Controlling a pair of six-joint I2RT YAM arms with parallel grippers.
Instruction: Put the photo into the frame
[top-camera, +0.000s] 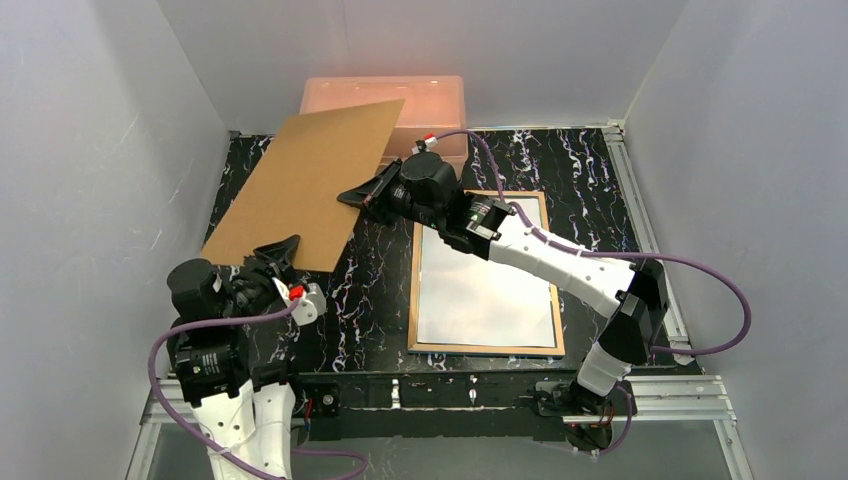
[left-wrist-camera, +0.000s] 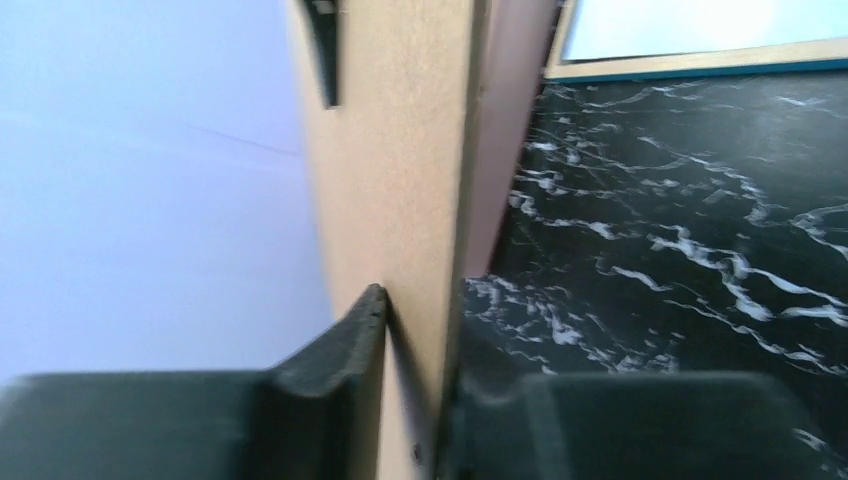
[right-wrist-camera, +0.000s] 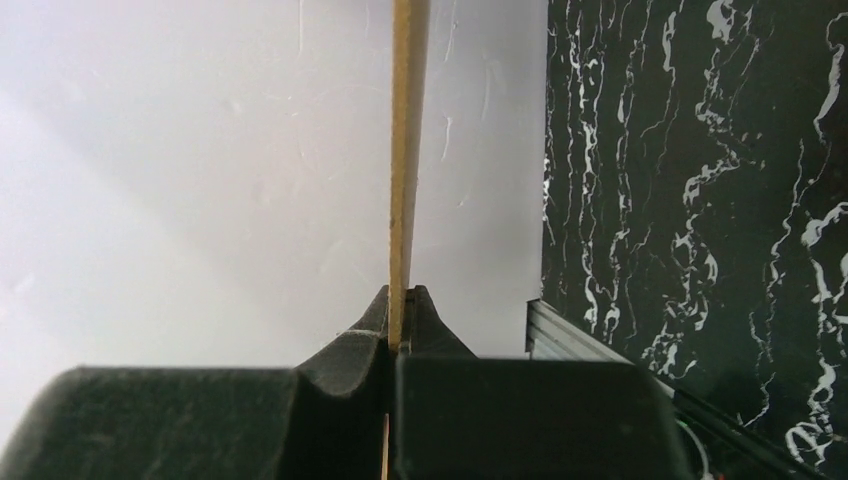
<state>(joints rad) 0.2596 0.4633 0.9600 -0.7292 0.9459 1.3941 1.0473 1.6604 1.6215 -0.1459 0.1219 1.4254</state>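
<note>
The frame (top-camera: 412, 290) lies flat on the dark marbled table, back side up, right of centre, with a white sheet (top-camera: 485, 290) filling its opening. I cannot tell whether that sheet is the photo; no picture side shows. The brown backing board (top-camera: 300, 180) is lifted off and tilted over the table's left half. My right gripper (top-camera: 360, 197) is shut on its right edge, the thin edge pinched between the fingers (right-wrist-camera: 400, 295). My left gripper (top-camera: 283, 252) straddles the board's near corner (left-wrist-camera: 400, 150), jaws narrowed, tan surface still showing between them (left-wrist-camera: 420, 330). The frame's corner (left-wrist-camera: 700, 62) shows top right.
A salmon-pink plastic box (top-camera: 420, 95) stands at the back edge, partly behind the raised board. White walls close in on three sides. Aluminium rails (top-camera: 628, 180) run along the table's right and near edges.
</note>
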